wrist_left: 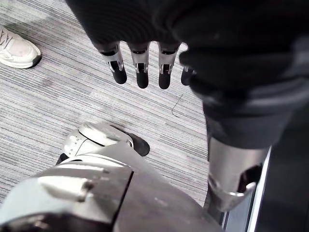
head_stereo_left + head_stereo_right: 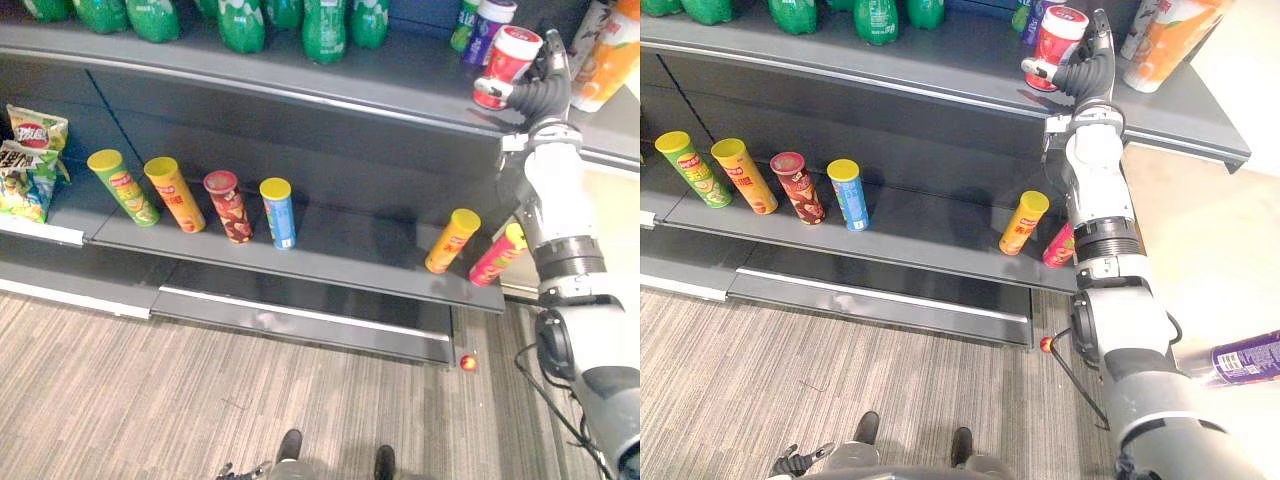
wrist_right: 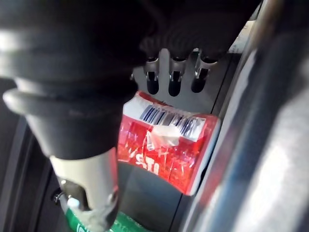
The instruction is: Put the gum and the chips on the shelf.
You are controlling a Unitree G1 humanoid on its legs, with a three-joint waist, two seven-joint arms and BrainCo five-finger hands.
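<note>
A red gum tub with a white lid (image 2: 508, 62) is tilted just over the upper shelf (image 2: 400, 85) at the right. My right hand (image 2: 540, 92) reaches up to it, and the right wrist view has the red tub (image 3: 166, 145) between the fingers (image 3: 175, 82) and the thumb. Several chip tubes stand leaning on the middle shelf: an orange one (image 2: 452, 241) and a pink one (image 2: 497, 255) below the right arm, and others (image 2: 175, 194) further left. My left hand (image 1: 141, 72) hangs low over the carpet with straight fingers and nothing in it.
Green bottles (image 2: 240, 20) line the back of the upper shelf, and an orange bottle (image 2: 610, 50) stands right of the tub. Chip bags (image 2: 30, 160) stand at the far left. A small red ball (image 2: 468, 362) lies on the floor. A person's shoe (image 1: 17, 48) is nearby.
</note>
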